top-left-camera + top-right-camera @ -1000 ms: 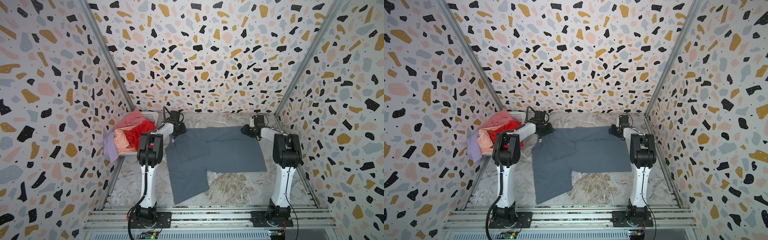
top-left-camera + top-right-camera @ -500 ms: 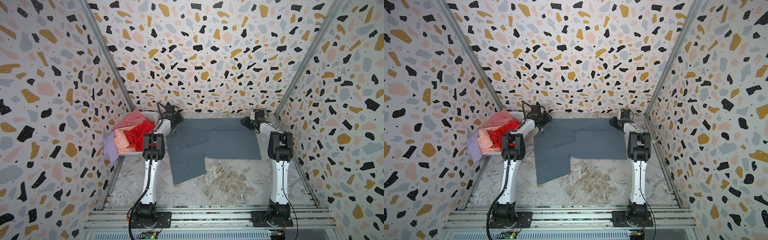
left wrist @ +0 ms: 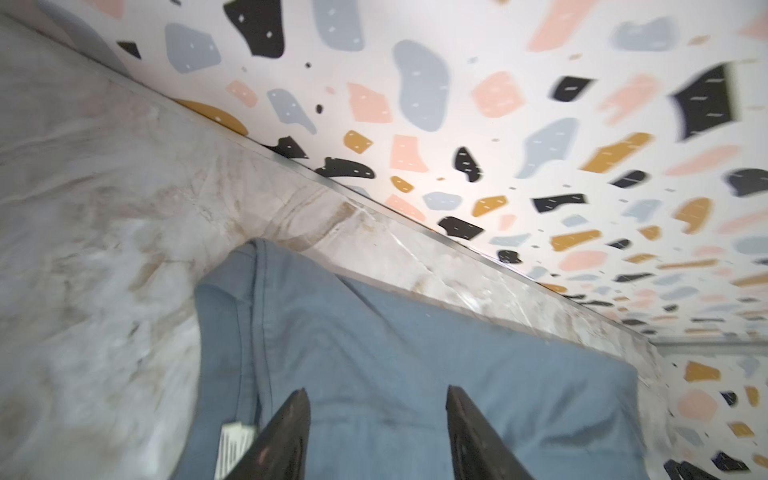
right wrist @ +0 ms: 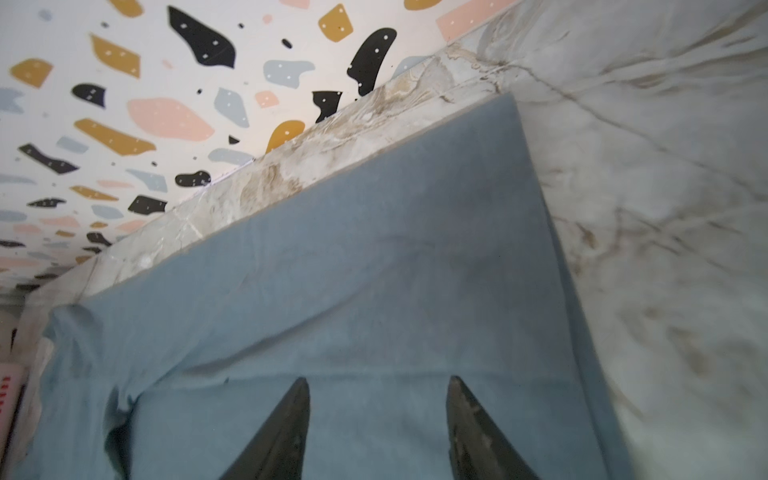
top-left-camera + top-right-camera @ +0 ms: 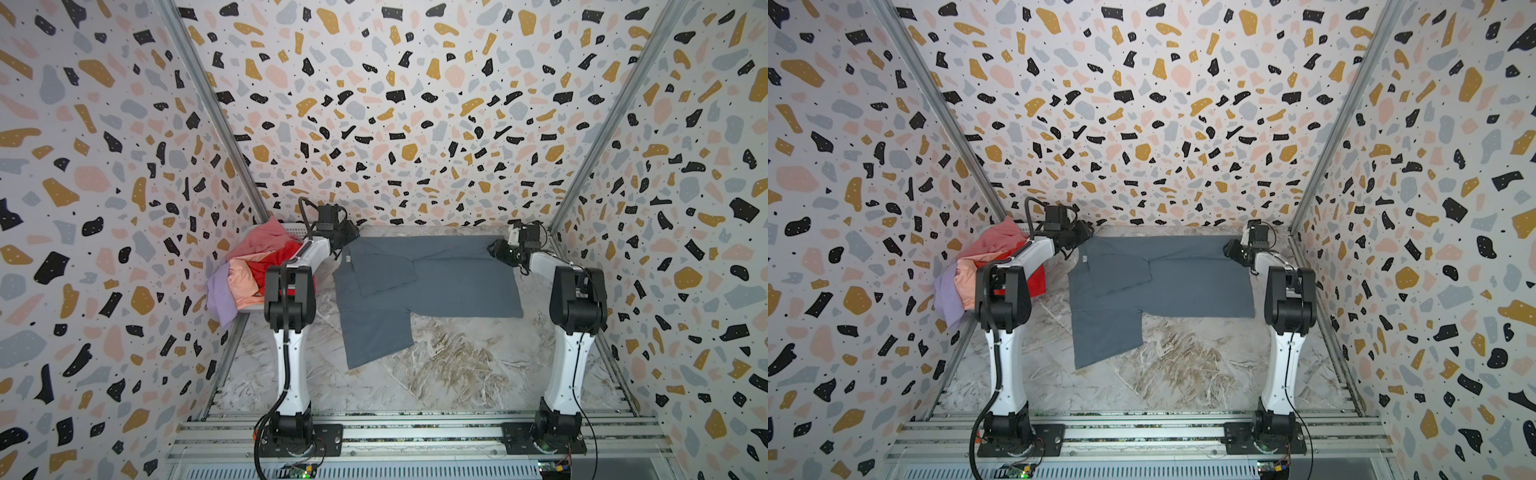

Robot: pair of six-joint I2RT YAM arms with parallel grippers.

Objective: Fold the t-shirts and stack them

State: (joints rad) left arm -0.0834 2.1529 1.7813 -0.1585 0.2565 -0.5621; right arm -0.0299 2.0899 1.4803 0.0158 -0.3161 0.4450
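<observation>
The slate grey-blue t-shirt [image 5: 436, 282] has been drawn back across the table [image 5: 457, 374] toward the rear wall, where it lies spread flat. A small white neck label [image 3: 233, 442] is seen beside the left claw [image 3: 376, 392] (its print is too blurred to be read). Both arms are stretched low and forward. The left claw and the right claw [image 4: 379, 380] are held apart over the shirt's far corners, with nothing clamped.

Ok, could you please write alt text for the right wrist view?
The open right gripper reaches over a slate grey-blue t-shirt lying flat on the marbled table. The shirt's far edge runs parallel to the terrazzo-patterned wall, with a strip of bare table between them.
</observation>
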